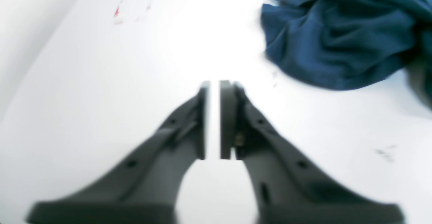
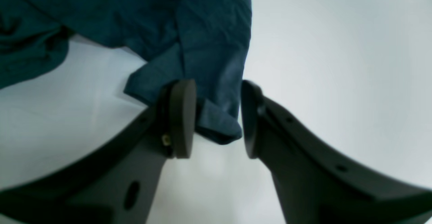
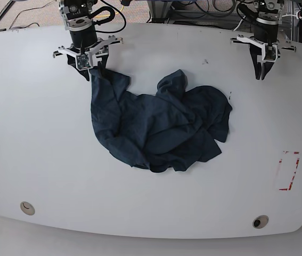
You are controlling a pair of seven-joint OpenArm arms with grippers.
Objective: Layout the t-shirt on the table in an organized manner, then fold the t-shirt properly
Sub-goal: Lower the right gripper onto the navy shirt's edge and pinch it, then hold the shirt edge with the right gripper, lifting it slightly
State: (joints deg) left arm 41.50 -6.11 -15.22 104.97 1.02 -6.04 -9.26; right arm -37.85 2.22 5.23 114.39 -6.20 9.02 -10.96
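The dark navy-teal t-shirt (image 3: 161, 125) lies crumpled in a heap on the middle of the white table (image 3: 33, 133). One corner of it stretches toward my right gripper (image 3: 91, 68) at the far left. In the right wrist view that gripper (image 2: 216, 83) is open, and a folded hem of the t-shirt (image 2: 202, 31) lies on the table below its two pads. My left gripper (image 3: 262, 72) hovers over bare table at the far right, apart from the cloth. Its pads (image 1: 214, 82) stand a narrow slit apart with nothing between them, and the t-shirt (image 1: 337, 34) lies off to its upper right.
A red dashed rectangle mark (image 3: 288, 170) sits near the table's right edge and shows faintly in the left wrist view (image 1: 123, 1). Two round grommet holes (image 3: 27, 208) (image 3: 260, 221) lie near the front edge. Cables and arm bases stand behind the table's far edge.
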